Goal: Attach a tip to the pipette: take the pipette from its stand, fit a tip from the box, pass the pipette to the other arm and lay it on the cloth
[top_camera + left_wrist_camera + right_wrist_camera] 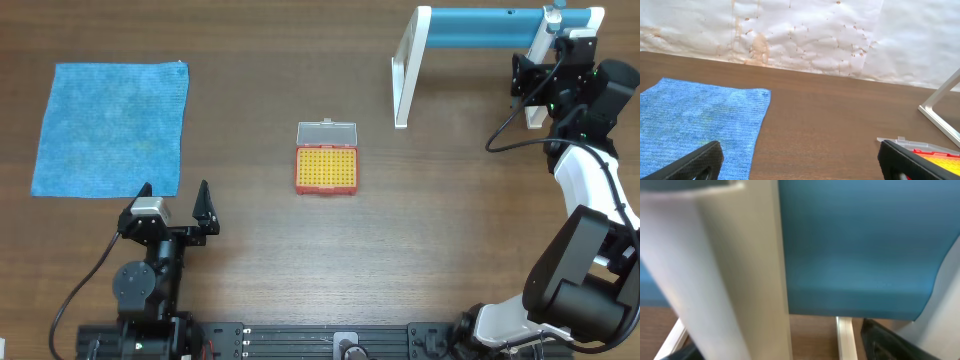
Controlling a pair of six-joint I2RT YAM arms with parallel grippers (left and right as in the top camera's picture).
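The pipette (551, 18) is located at the far right of the counter (260, 270), on its stand (470, 27), at the right end of the stand's blue bar. From above it is seen as a pale body with a small teal piece at its top. Its long axis appears to run upright, top end uppermost, but the lower end is hidden behind the stand and the arm, so the direction of its tip cannot be confirmed.

The stand's blue bar is laid left to right and is carried on white end frames. In the right wrist view a white rounded body is seen tilted close to the camera, in front of the blue bar; whether this is the pipette or a stand post cannot be told.

The right pincer (525, 78) is positioned at the right end of the stand, just beside the pipette. Its fingers are spread wide, one on each side of the white body. Contact cannot be determined.

The tip box (326, 168) is placed near the middle of the counter, well apart from the stand. Its clear lid (327, 133) is folded back on the far side, and rows of yellow tips are exposed in a red tray.

The blue cloth (110, 130) is spread flat at the far left. The left pincer (175, 195) is held just near of the cloth's near right corner, its fingers wide apart and holding nothing.
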